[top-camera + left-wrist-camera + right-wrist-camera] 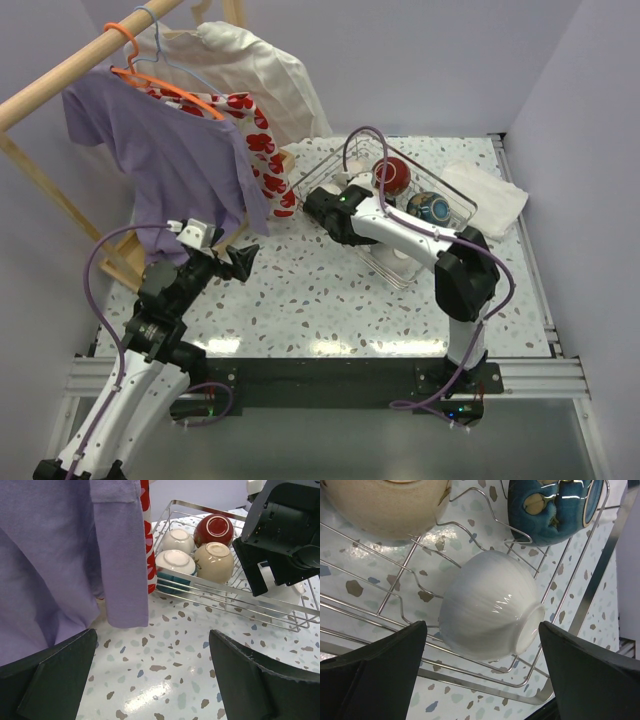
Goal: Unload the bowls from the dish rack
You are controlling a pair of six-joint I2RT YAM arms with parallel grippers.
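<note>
Plainly, the dish rack is partly loaded. It stands on the speckled table, right of centre in the overhead view.

In the left wrist view, four bowls cluster at the rack's left end, in the upper middle of the frame. They are packed close together with their bases turned toward the camera. The cream bowl and dark red bowl sit behind, and the teal-banded bowl and beige bowl sit in front.

In the right wrist view, the white bowl lies on its side on the wavy wire dividers at frame centre, its foot pointing to the lower right. The dark blue patterned bowl sits just beyond it at the upper right.

The right gripper is over the rack. Its jaws are spread wide to either side of the white bowl and hold nothing. The left gripper hangs over the table left of centre in the overhead view. Its jaws are likewise fully apart and empty, beside a hanging purple shirt.
</note>
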